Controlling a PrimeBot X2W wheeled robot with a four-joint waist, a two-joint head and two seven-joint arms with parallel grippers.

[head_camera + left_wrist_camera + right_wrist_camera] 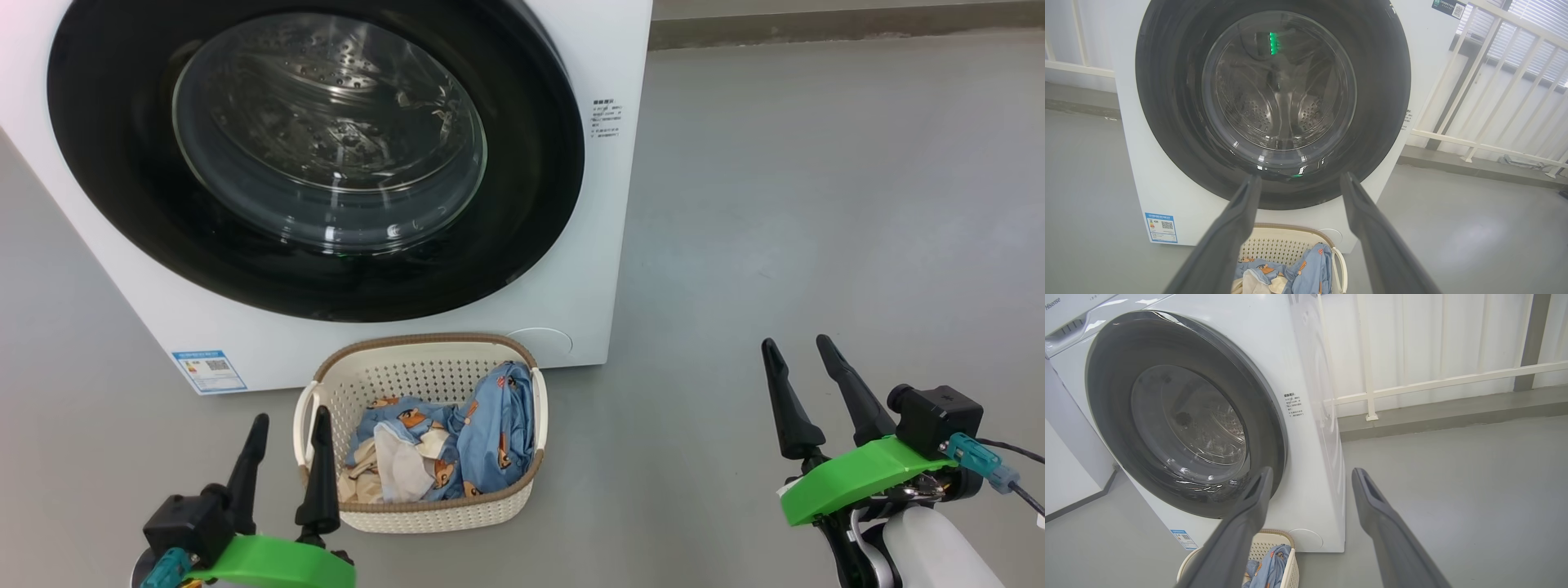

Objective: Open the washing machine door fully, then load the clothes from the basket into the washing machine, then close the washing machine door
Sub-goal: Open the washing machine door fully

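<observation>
The white washing machine (604,98) stands ahead with its round black door (122,204) shut flat against the front, the steel drum visible through the glass. On the floor right in front sits the cream basket (424,510) holding the light-blue bear-print clothes (490,433). My left gripper (291,421) hangs open just left of the basket, empty. Far to the right, over bare floor, my right gripper (796,344) is open and empty. From the left wrist, the door (1380,102), basket (1286,239) and clothes (1310,269) appear; the right wrist shows the door (1110,416) and basket (1271,535).
A blue energy label (209,371) sticks to the machine's lower left front. A white railing (1474,143) and a low kerb (1453,412) run behind and right of the machine. Grey floor (816,204) spreads out to the right.
</observation>
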